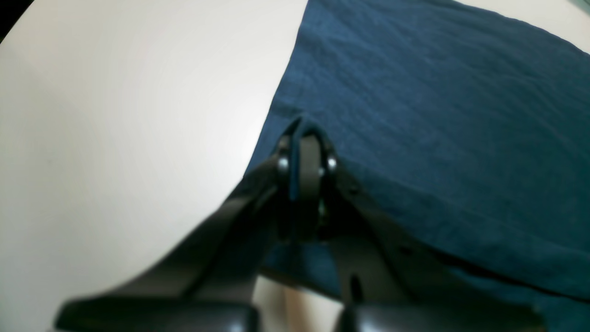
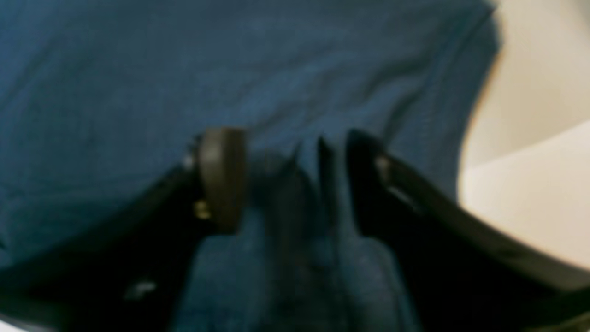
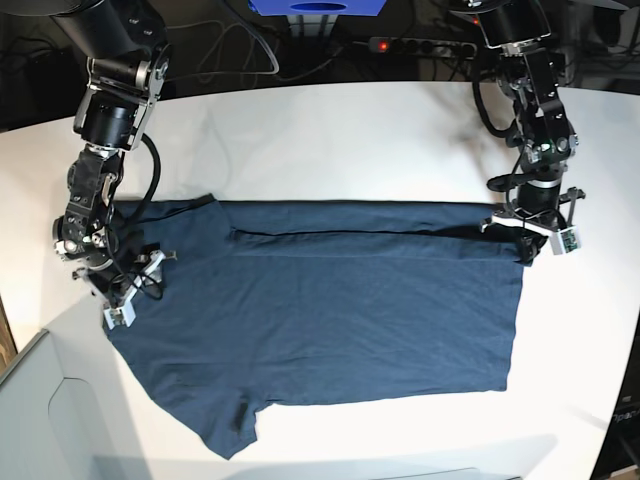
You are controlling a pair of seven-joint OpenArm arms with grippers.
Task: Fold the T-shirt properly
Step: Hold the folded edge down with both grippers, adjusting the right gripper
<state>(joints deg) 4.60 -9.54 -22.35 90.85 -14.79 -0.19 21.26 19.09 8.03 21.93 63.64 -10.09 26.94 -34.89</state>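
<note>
The dark navy-teal T-shirt (image 3: 330,310) lies spread on the white table (image 3: 320,140), its far part folded over along a line. My left gripper (image 3: 522,240) is at the shirt's far right corner. In the left wrist view it (image 1: 304,138) is shut on a pinched ridge of the shirt's edge (image 1: 438,115). My right gripper (image 3: 130,295) is at the shirt's left edge, near the sleeve. In the blurred right wrist view its jaws (image 2: 295,175) stand apart, with a raised fold of the shirt (image 2: 138,69) between them.
A grey container corner (image 3: 40,420) sits at the front left edge of the table. Cables and a power strip (image 3: 420,45) lie behind the table's back edge. Bare white table shows beyond the shirt in the left wrist view (image 1: 115,138).
</note>
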